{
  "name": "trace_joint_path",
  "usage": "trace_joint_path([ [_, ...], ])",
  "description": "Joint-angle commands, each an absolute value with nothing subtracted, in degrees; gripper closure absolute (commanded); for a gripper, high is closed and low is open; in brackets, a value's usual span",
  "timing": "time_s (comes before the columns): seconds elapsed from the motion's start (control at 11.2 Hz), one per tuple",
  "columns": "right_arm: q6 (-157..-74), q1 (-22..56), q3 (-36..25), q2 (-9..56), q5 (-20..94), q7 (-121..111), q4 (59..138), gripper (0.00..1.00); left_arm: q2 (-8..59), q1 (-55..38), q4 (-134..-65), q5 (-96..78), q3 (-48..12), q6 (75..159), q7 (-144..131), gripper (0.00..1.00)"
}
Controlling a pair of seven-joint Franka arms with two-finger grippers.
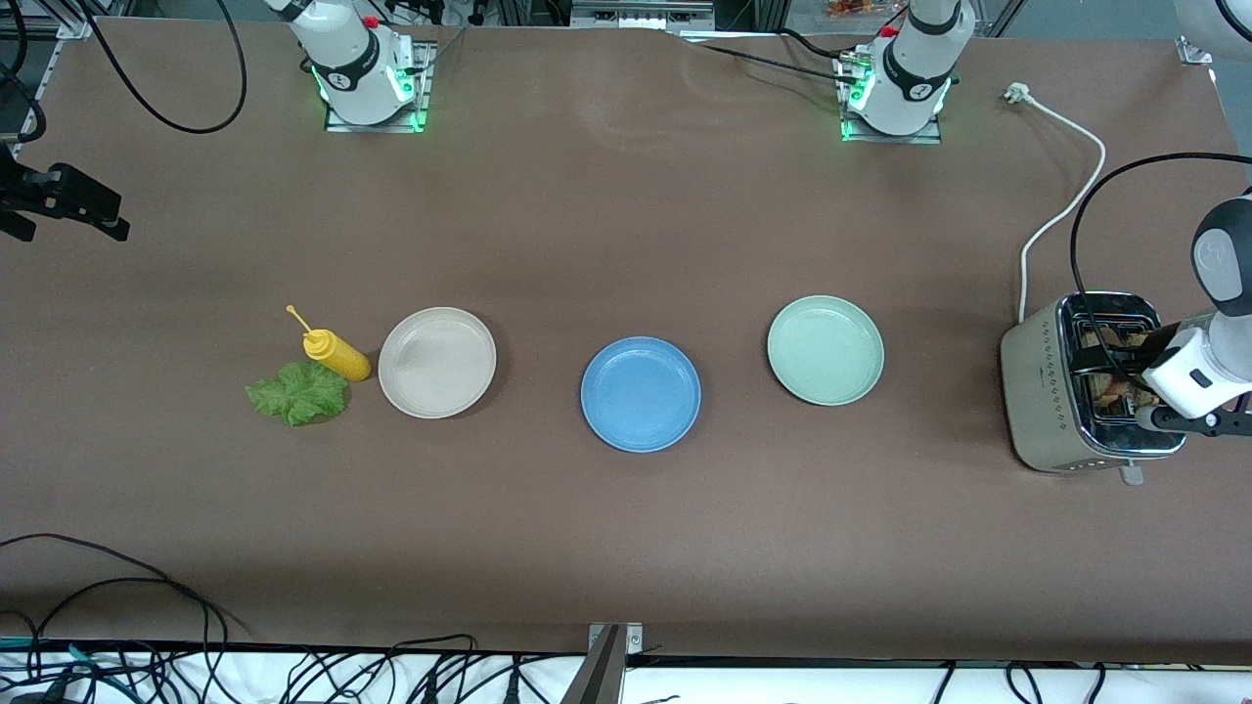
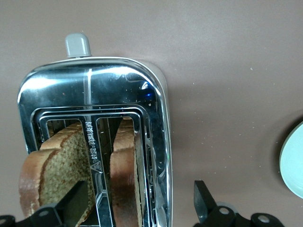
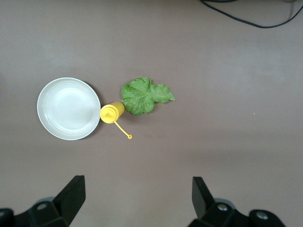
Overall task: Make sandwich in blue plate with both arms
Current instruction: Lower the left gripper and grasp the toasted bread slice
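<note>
- Front view shows a brown desk (image 1: 606,225) with both arms' bases along its upper edge.
- Left arm (image 1: 1218,323) reaches in at its own end of the desk, and the left end effector (image 2: 137,208) hangs over the toaster with its fingers (image 2: 75,201) spread wide, holding nothing; one finger is beside the outer bread slice, the other is over bare desk beside the toaster.
- Right arm (image 1: 352,59) shows only at its base and its fingers in the front view; the right end effector (image 3: 137,201) hangs high over the desk at its own end, fingers wide apart and empty, with the lettuce, the bottle and the beige plate below it.
- Toaster (image 1: 1051,391), silver, stands at the left arm's end of the desk; a white cord (image 1: 1061,210) runs from it toward the bases.
- Blue plate (image 1: 641,394) lies bare in the middle of the desk, between the other two plates.
- Beige plate (image 1: 437,362) lies toward the right arm's end, pale green plate (image 1: 826,350) toward the left arm's end.
- Two bread slices (image 2: 54,172) stand upright in the toaster, one in each slot.
- Lettuce leaf (image 1: 298,393) lies flat on the desk, just beside the bottle and nearer the front camera.
- Yellow squeeze bottle (image 1: 335,353) lies tipped beside the beige plate, its cap hanging loose on a thin strap.
</note>
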State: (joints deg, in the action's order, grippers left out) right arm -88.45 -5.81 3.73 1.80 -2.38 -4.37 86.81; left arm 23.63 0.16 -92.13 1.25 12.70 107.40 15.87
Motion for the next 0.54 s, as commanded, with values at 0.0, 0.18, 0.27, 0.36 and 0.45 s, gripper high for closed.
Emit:
trace_joint_path([
  [0.0,-87.9,-5.6,3.9,1.9,-2.6,-4.0,85.9,0.0,23.9,0.4,-92.1,0.2,13.1,108.0,17.4,0.09],
  [0.18,-87.6,-5.6,3.9,1.9,-2.6,-4.0,85.9,0.0,24.0,0.3,-92.1,0.2,13.1,108.0,17.4,0.21],
  [0.27,-87.5,-5.7,3.8,1.9,-2.6,-4.0,85.9,0.0,24.0,0.4,-92.1,0.2,13.1,108.0,17.4,0.25],
  [0.36,-87.5,-5.7,3.8,1.9,-2.6,-4.0,85.9,0.0,24.0,0.4,-92.1,0.2,13.1,108.0,17.4,0.27],
  [0.45,-87.5,-5.7,3.8,1.9,-2.6,-4.0,85.9,0.0,24.3,0.4,-92.1,0.2,13.1,108.1,17.4,0.27],
])
